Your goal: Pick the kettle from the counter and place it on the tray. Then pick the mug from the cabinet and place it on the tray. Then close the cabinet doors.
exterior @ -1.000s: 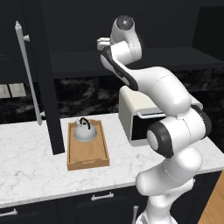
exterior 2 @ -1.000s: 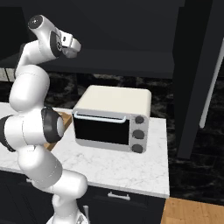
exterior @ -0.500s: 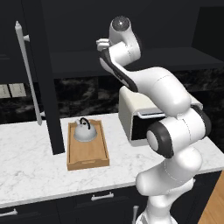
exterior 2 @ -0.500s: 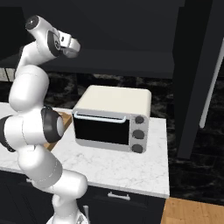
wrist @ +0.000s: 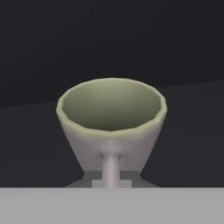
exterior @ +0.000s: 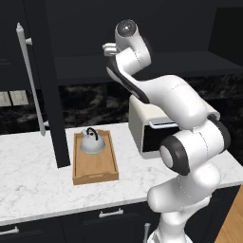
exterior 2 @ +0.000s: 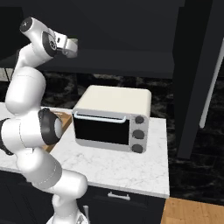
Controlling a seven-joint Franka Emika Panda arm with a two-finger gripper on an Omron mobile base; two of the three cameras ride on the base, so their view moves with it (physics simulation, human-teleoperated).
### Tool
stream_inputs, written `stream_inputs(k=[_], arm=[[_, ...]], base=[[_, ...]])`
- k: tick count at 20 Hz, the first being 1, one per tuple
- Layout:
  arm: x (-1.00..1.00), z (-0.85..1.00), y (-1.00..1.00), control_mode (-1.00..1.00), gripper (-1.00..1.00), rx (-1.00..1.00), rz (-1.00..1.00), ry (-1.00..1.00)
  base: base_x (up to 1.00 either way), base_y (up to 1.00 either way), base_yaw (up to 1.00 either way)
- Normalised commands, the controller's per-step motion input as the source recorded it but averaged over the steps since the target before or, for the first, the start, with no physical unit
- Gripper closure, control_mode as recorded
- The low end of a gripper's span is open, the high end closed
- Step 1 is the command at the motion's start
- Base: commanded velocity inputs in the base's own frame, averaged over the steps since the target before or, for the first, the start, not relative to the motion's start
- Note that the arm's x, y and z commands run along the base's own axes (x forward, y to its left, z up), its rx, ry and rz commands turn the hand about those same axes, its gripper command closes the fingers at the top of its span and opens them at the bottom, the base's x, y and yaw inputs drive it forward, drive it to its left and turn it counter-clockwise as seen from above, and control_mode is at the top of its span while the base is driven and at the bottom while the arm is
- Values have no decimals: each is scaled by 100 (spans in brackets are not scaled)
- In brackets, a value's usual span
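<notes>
The small rounded silver-grey kettle with its black arched handle already sits in the rectangular light-brown wooden tray, toward the tray's far end, on the white marble table; so I judge the first part of the task done. The near half of the tray lies bare, room enough, I judge, for the second thing.

I am now on the second part; my arm reaches up into the black upper wall cabinet, and my jaws are pressed nearly together there. In my hand view the small pale grey-white mug with its greenish inside stands upright right in front of me, handle toward me; it holds nothing that I can see. The jaws appear pinched on that handle, though the contact itself is hidden at the view's bottom edge.

What is left, as I judge it: carry the mug to the tray, then shut the two tall black cabinet doors, which stand open.
</notes>
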Motion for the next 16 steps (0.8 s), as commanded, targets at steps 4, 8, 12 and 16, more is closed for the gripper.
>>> stream_inputs(k=[4,8,12,16], arm=[[-60,0,-1,-100,100,0,2,-2],[-85,0,0,-100,100,0,3,-9],[-93,0,0,-100,100,0,6,-9],[-92,0,0,-100,100,6,15,0]], base=[[0,0,0],[0,0,0],[0,0,0],[0,0,0]])
